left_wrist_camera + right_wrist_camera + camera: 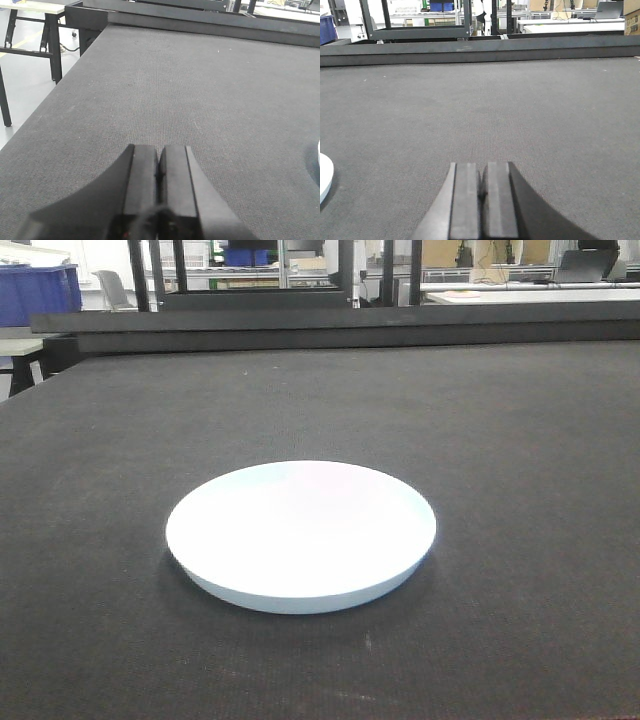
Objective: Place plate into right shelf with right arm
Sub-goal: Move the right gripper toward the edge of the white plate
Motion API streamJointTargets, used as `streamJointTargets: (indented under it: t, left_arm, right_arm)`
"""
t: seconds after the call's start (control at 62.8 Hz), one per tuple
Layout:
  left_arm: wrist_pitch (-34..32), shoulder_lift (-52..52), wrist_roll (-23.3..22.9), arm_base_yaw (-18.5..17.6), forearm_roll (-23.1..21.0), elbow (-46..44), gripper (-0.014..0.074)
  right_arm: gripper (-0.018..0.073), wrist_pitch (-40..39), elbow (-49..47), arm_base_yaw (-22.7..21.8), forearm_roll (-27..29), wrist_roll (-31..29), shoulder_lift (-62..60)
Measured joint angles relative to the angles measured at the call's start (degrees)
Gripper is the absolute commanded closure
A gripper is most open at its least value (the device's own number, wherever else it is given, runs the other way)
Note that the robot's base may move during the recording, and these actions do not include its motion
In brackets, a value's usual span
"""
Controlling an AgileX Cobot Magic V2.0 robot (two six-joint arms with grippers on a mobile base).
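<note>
A white round plate point(301, 533) lies flat on the dark grey mat point(520, 440) in the middle of the front view. Its edge shows at the far left of the right wrist view point(324, 176) and as a sliver at the far right of the left wrist view point(318, 155). My right gripper point(481, 170) is shut and empty, low over the mat, to the right of the plate. My left gripper point(159, 152) is shut and empty, low over the mat, to the left of the plate. Neither gripper shows in the front view. The shelf is not clearly in view.
A raised dark ledge point(340, 325) runs along the mat's far edge. Behind it stand black metal frame posts point(150, 270). The mat's left edge point(60, 90) drops to the floor, with a side table point(35, 20) beyond. A blue bin point(35, 290) sits far left.
</note>
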Motion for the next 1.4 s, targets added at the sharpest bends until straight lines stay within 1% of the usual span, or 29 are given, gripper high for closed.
streamJointTargets:
  t: [0.366,0.525,0.589,0.668,0.732,0.812,0.923,1.034,1.13,1.178,1.241,1.337,1.4]
  left_arm:
    - [0.00,0.00,0.00,0.00,0.00,0.00,0.0643]
    - [0.00,0.00,0.00,0.00,0.00,0.00,0.0643]
    - [0.00,0.00,0.00,0.00,0.00,0.00,0.0643]
    - [0.00,0.00,0.00,0.00,0.00,0.00,0.0643]
    - [0.00,0.00,0.00,0.00,0.00,0.00,0.0643]
    - [0.00,0.00,0.00,0.00,0.00,0.00,0.0643]
    - [0.00,0.00,0.00,0.00,0.00,0.00,0.0643]
    - [0.00,0.00,0.00,0.00,0.00,0.00,0.0643]
    - [0.00,0.00,0.00,0.00,0.00,0.00,0.0643]
    - [0.00,0.00,0.00,0.00,0.00,0.00,0.0643]
    - [0.00,0.00,0.00,0.00,0.00,0.00,0.0643]
    - [0.00,0.00,0.00,0.00,0.00,0.00,0.0643]
    - [0.00,0.00,0.00,0.00,0.00,0.00,0.0643]
  right_arm:
    - [0.0505,-0.12,0.00,0.00,0.00,0.00,0.00]
    - [0.0505,-4.58,0.09,0.00,0.00,0.00,0.00]
    - [0.0505,-6.91,0.09,0.00,0.00,1.65,0.00]
    - [0.0505,-6.28,-0.03,0.00,0.00,5.58,0.00]
    - [0.0505,-2.29,-2.15,0.00,0.00,8.07,0.00]
    - [0.0505,3.22,-7.59,0.00,-0.37,8.75,0.00]
    - [0.0505,11.35,-19.61,0.35,-1.79,7.29,2.93]
    - [0.0505,22.59,-32.32,2.54,-1.63,3.68,12.41]
    - [0.0505,32.69,-43.53,5.51,1.45,-3.12,22.58]
    - [0.0505,37.81,-48.30,7.17,4.45,-6.36,28.06]
    - [0.0505,42.77,-54.26,9.57,8.49,-9.59,35.97]
    - [0.0495,47.13,-60.85,13.04,12.36,-11.32,47.50]
    - [0.0451,48.59,-63.57,15.11,12.89,-11.60,53.84]
